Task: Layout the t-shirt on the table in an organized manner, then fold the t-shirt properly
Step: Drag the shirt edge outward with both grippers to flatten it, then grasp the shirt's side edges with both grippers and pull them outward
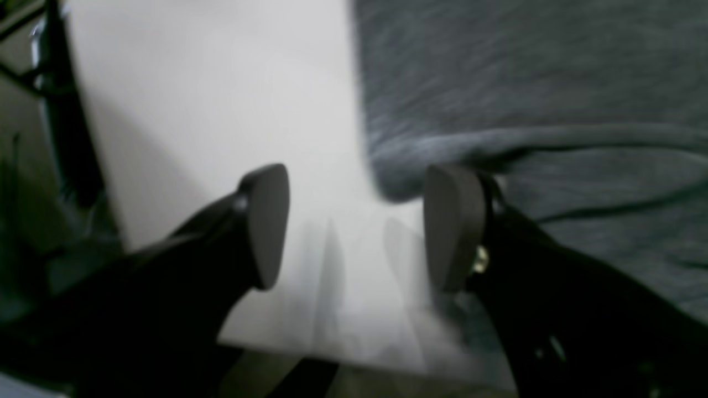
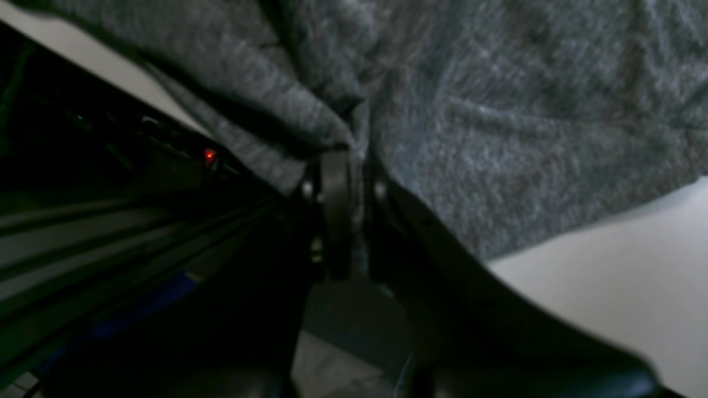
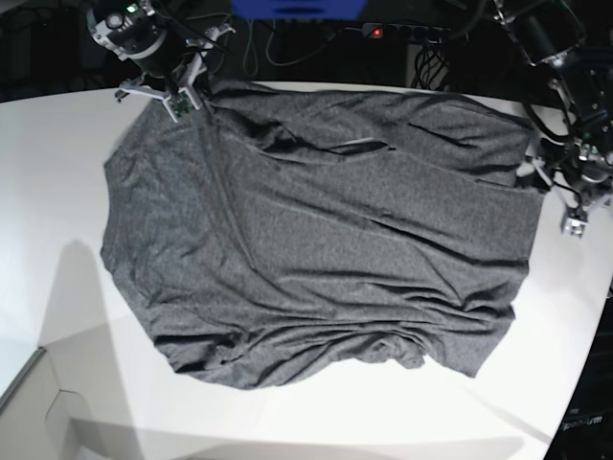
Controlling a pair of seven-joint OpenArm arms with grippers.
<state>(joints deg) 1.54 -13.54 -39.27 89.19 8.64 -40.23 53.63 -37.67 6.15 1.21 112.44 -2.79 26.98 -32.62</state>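
Layout stage, nearly complete: the t-shirt (image 3: pixel 326 240) lay spread across most of the white counter (image 3: pixel 57 192), roughly flat, though you could still see creases across the chest, a slack ripple along the hem nearest the camera, and a small turned-over flap near the neckline; by this reading no fold had been made, so smoothing and the whole folding sequence remained for you. The base view gave you the garment's full outline and placed both arms at its far corners, but it was too coarse to show how either gripper stood. The right wrist view supplied that for the right gripper (image 2: pixel 354 182): its jaws were pressed together on a pinch of the t-shirt's edge, cloth bunching above them beside the counter's rim. The left wrist view showed you the left gripper (image 1: pixel 354 226) with its fingers (image 1: pixel 268 224) well apart and nothing between them, hovering over bare counter, one finger just beside a rolled edge of the fabric; whether it touched the cloth could not be told through the blur
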